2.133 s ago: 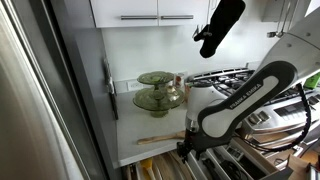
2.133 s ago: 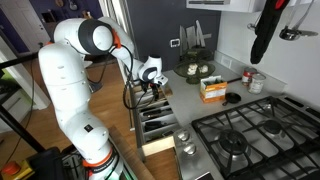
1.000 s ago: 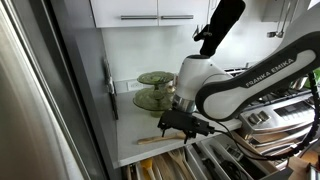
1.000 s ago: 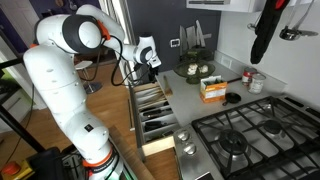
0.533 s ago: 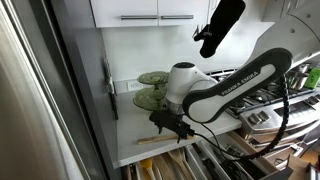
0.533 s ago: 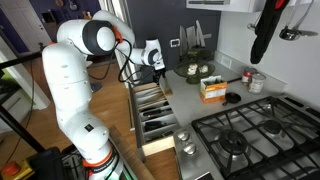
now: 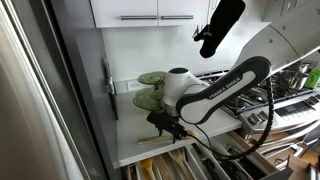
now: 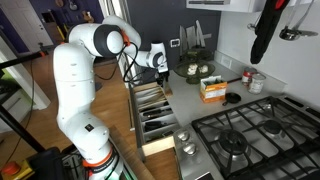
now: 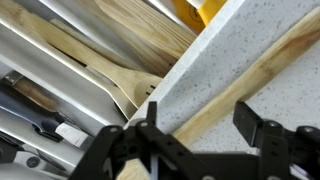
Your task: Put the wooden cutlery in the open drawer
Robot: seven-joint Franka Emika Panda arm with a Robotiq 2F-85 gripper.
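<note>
The drawer is shown open at the left of the wrist view, with wooden utensils laid in its long compartments. To the right of the drawer, on the speckled counter, one piece of cutlery is seen lying diagonally. It is straddled by the gripper, whose jaws are spread apart and not closed on it. Green dishes are seen behind the drawer in an exterior view.

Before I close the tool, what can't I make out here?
- Pale long-handled wooden utensil: both ends cut off by the wrist view's edges.
- Open divided drawer: cut off by an exterior view's bottom edge.
- Tool: dark and blurred in wrist view; contact with the utensil unclear.
</note>
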